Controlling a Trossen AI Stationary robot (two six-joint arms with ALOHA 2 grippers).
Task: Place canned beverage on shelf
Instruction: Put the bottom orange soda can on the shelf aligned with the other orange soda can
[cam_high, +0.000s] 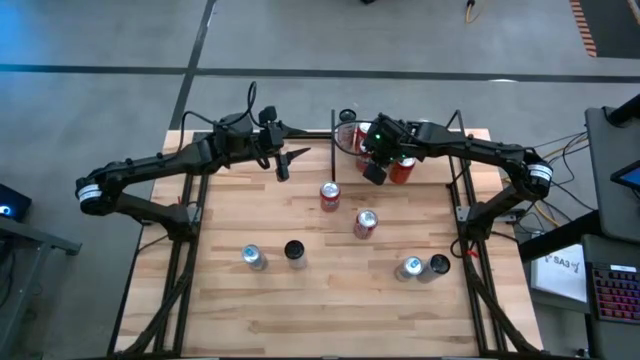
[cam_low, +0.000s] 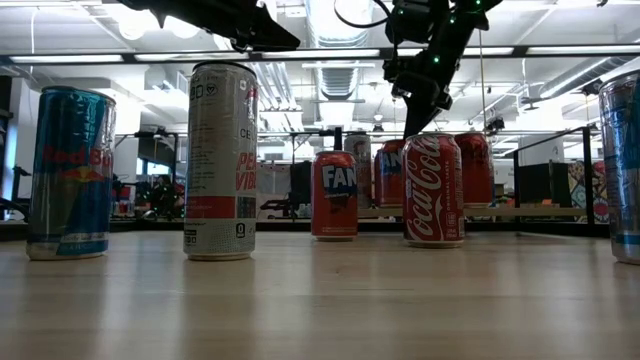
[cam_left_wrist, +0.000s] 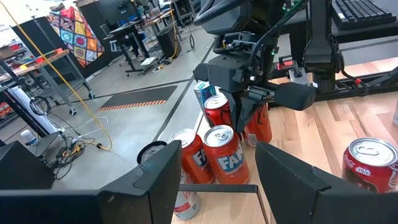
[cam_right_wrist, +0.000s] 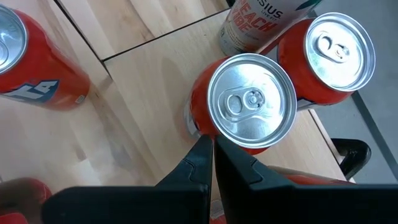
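Near edge of the bench (cam_high: 330, 310) has loose cans, with the Coke can (cam_high: 329, 195) mid-bench. Left gripper (cam_high: 283, 160) hovers at 11 o'clock, jaws half open, empty. Right gripper (cam_right_wrist: 211, 163) is over the shelf (cam_right_wrist: 155, 56) at 12, jaws clenched, empty, above a placed can (cam_right_wrist: 250, 103). Guessing a placement's done; next, fetch another.

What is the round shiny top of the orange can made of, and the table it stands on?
The orange can looks like metal, probably aluminium: its lid is bare, silvery and reflective, with a pull tab. The shelf under it looks like light wood with a smooth finish, since pale grain lines run along it.
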